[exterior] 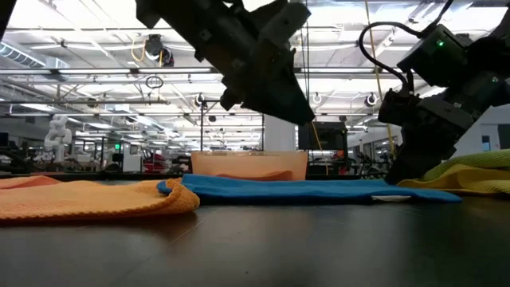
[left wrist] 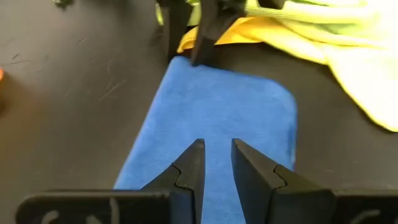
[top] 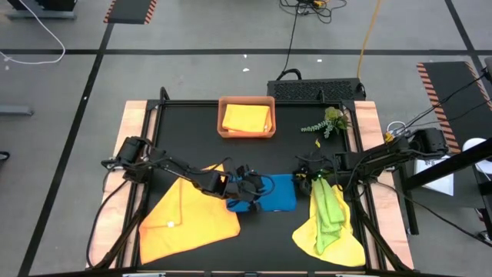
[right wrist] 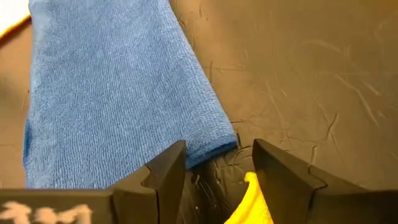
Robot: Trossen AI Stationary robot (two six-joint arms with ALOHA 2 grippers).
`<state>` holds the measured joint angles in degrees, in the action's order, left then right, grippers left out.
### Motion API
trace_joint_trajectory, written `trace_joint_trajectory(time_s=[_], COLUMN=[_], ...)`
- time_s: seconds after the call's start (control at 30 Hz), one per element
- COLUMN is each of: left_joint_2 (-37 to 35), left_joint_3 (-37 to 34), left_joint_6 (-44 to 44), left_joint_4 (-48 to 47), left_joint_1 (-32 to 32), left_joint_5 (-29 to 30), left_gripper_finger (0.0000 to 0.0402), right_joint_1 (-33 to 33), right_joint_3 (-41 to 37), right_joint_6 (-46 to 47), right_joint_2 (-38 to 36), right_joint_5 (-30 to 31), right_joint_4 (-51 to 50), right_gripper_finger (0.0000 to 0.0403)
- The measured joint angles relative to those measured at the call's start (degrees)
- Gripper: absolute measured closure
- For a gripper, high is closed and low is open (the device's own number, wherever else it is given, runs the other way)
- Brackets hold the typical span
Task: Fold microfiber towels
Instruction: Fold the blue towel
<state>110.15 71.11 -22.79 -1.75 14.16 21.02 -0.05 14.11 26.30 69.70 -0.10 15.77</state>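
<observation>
The blue towel (top: pixel 278 192) is lying flat mid-table between the orange towel (top: pixel 184 215) and the lime green towel (top: pixel 329 208). The left gripper (left wrist: pixel 216 163) is hovering over it, fingers slightly apart. The right gripper (right wrist: pixel 214 171), fingers spread, is straddling its corner on the black table (top: pixel 192 127), the tray (top: pixel 247 132) sitting well apart.
</observation>
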Motion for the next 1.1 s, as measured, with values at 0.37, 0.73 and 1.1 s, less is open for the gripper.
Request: trace_joint_trajectory(time_s=[0.37,0.73,1.1], left_joint_2=[3.55,4.55,5.25], left_joint_3=[0.0,-0.02,-0.02], left_joint_6=[1.19,2.06,7.37], left_joint_4=[4.63,7.36,9.58], left_joint_1=[-2.9,-5.2,-5.86], left_joint_5=[-2.78,-4.46,-5.86], left_gripper_finger=[0.0321,0.0321,0.0318], right_joint_1=[0.02,0.02,1.2], right_joint_3=[-0.02,-0.02,-0.02], right_joint_6=[-0.02,-0.02,0.71], right_joint_2=[0.11,3.34,3.75], right_joint_5=[-0.04,-0.02,-0.09], right_joint_4=[1.38,4.68,11.82], right_gripper_finger=[0.0259,0.0288,0.0393])
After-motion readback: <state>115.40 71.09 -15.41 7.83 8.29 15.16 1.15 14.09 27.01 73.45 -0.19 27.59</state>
